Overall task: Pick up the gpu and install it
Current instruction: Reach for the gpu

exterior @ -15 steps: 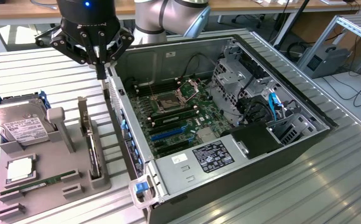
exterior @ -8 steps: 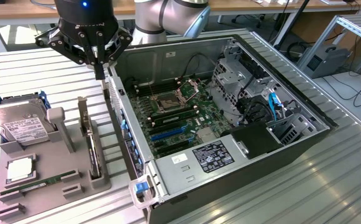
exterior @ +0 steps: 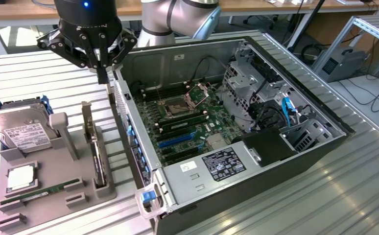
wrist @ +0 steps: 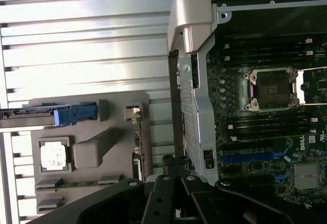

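Because the gpu (exterior: 93,142) stands on edge in its grey holder (exterior: 52,171) on the surface, top edge free to pinch, your tool (exterior: 103,77) hovers near its far end, fingers together and empty, beside the open case (exterior: 170,63) with its blue slots (exterior: 176,140) facing up.

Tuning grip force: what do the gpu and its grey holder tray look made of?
gpu: dark circuit board, likely fibreglass, with what looks like a bare silver metal bracket at one end. holder tray: matte grey, probably moulded or printed plastic; no shine.
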### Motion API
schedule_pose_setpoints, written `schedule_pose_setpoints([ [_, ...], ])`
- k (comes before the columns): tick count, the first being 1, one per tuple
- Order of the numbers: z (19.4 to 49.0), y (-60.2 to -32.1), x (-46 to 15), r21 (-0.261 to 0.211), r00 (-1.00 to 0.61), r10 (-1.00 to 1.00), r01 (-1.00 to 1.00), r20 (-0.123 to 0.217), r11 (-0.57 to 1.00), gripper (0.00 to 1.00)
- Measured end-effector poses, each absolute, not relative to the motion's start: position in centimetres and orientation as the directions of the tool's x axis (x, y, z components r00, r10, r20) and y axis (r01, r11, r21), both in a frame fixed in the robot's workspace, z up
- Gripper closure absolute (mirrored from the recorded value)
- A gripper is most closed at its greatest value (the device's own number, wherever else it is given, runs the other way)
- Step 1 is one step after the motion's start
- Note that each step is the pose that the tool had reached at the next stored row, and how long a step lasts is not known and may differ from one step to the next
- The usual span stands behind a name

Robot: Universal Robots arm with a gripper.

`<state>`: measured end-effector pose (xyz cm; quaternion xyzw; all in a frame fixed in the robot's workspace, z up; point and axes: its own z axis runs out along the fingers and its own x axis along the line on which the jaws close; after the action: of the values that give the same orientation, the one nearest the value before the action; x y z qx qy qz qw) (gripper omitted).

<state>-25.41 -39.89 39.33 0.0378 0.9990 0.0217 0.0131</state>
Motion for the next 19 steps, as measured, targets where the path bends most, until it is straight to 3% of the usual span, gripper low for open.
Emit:
schedule_pose_setpoints([
  [19, 39.33, -39.89, -26.28, 0.044, -0.997, 0.076, 0.075, -0.024, 0.996, 0.89],
])
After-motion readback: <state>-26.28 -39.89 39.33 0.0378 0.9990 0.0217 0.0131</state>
